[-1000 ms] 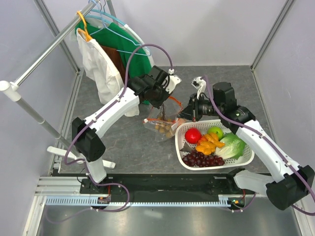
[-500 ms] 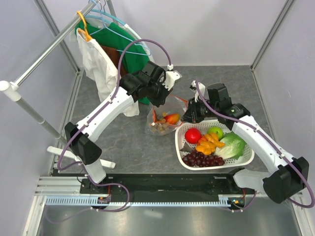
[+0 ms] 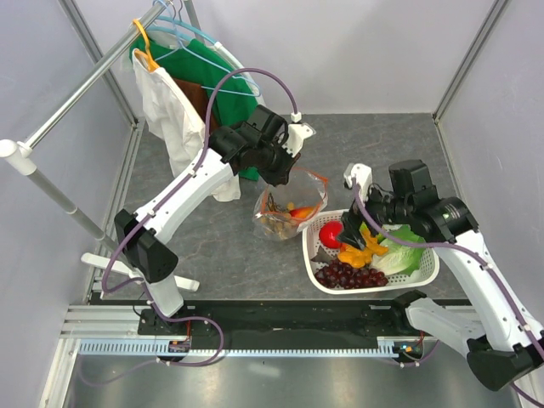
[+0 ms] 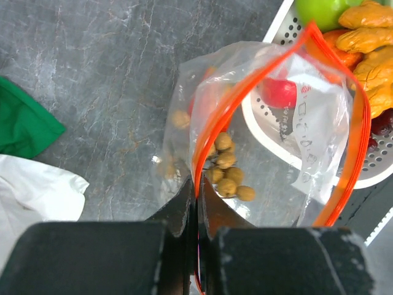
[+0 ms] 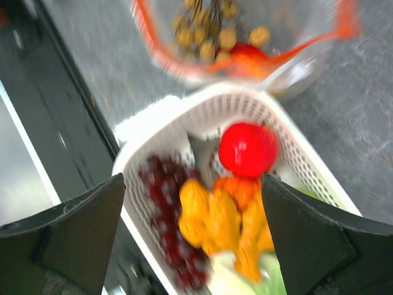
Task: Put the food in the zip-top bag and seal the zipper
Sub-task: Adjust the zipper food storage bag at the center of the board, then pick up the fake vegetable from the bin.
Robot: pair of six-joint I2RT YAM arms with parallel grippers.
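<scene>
zip-top bag (image 3: 289,204) left of basket (image 3: 308,251); nuts (image 4: 226,175) in bag; grapes (image 3: 344,274) in basket

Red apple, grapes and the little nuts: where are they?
red apple (image 5: 248,149), right wrist view, its round middle
grapes (image 3: 344,275), top view, middle of the bunch
nuts (image 4: 226,175), left wrist view, middle of the pile

White shells, black joints: that's my left arm (image 3: 191,191), rising from the black base rail (image 3: 280,319). A purple-grey cable (image 3: 259,71) arcs over it at the end far from the rail. My right arm (image 3: 484,263) matches it, with white links, chunky black joint housings and a second purple cable (image 3: 357,206). More purple cable curls right at the rail. My left end effector (image 4: 196,203) has slim, matte black fingers tapering to thin tips. My right end effector (image 5: 193,233) has broad black wedge fingers (image 5: 73,227), a bit blurred.
</scene>
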